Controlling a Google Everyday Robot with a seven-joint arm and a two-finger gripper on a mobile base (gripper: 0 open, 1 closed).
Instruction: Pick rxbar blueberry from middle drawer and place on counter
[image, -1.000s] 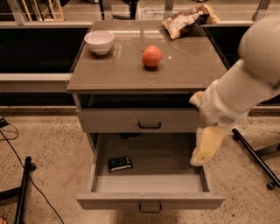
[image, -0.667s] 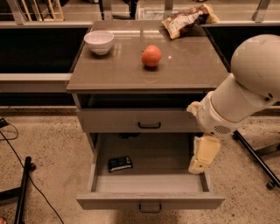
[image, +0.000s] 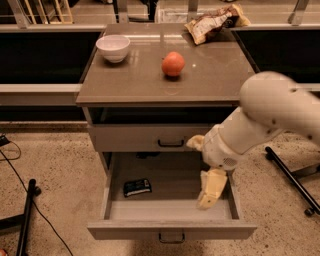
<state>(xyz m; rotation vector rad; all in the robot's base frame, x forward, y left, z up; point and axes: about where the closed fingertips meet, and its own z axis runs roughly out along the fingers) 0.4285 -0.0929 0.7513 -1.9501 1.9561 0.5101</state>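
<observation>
One rxbar blueberry (image: 137, 187), long axis left-right; hand (image: 206, 201) in middle drawer (image: 130, 231).

Dark rxbar blueberry (image: 137, 187) lies left in middle drawer (image: 125, 231), gripper (image: 207, 199) right.

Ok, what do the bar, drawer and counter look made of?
The rxbar blueberry: dark flat wrapper, likely plastic film. The middle drawer: matte grey-brown board, wood or laminate. The counter: glossy, reflects light; perhaps laminate or stone. The hand hangs inside the drawer's right side.

Gripper (image: 209, 192) covers middle drawer (image: 170, 230) right side
</observation>
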